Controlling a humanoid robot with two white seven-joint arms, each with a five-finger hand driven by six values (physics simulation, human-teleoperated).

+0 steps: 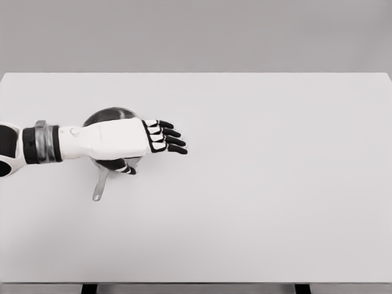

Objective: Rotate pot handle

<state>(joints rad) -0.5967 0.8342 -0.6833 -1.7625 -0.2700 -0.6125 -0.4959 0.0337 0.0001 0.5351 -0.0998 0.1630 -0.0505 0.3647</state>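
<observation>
The left hand was held over the pot at the desk's left, fingers extended and slightly spread, gripping nothing, probably positioned to reach the handle pointing toward the near edge.

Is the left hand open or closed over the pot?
Open. The left hand lies across the pot with its fingers stretched out, gripping nothing. The pot handle is free.

The single head camera is looking steeply down from above onto the white table. It is taking in nearly the whole tabletop, with the far edge lying toward the top.
</observation>
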